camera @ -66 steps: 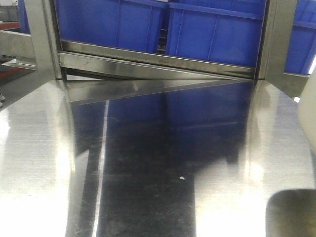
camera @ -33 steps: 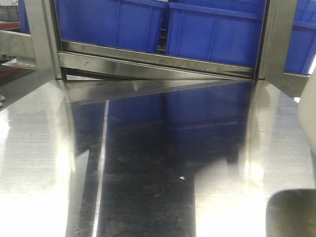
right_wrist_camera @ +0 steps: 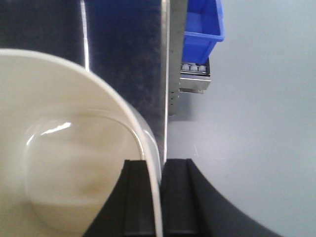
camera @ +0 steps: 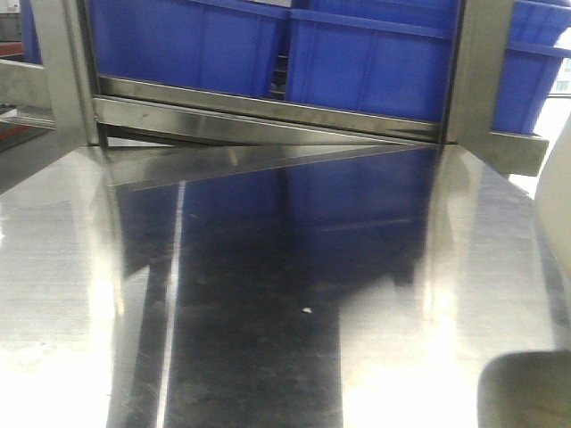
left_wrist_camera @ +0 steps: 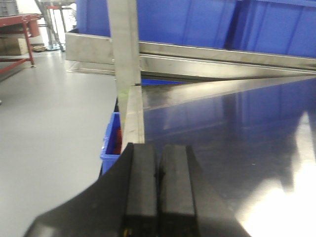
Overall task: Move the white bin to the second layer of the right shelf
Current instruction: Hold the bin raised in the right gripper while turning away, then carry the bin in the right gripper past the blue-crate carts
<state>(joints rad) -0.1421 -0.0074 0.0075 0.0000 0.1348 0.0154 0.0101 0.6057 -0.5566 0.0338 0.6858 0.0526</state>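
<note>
The smooth, glossy cream-white plastic tub with a rounded-square rim, the white bin (right_wrist_camera: 64,148), is caught by one wall between the fingers of the right gripper (right_wrist_camera: 160,168). One black pad sits inside the tub and the other outside, closed narrow on the thin rim. The bowl spreads away on the gripper's inner side, and as far as it shows it is empty. It should be light and stiff, but the shiny wall looks slippery. Held at one edge alone it may swing or slide between the pads, so a deep, firm bite below the rim suits it best. Just beyond the fingertips runs the edge of the shiny flat steel tabletop (right_wrist_camera: 123,54), with grey floor (right_wrist_camera: 256,123) on the gripper's outer side. The left gripper (left_wrist_camera: 159,168) hangs over the tabletop's other edge, its pads pressed together on nothing. Ahead of both, large blue rectangular plastic crates (camera: 375,62) stand behind a steel rail (camera: 268,111). Which tier is the right shelf second layer cannot be told.
</note>
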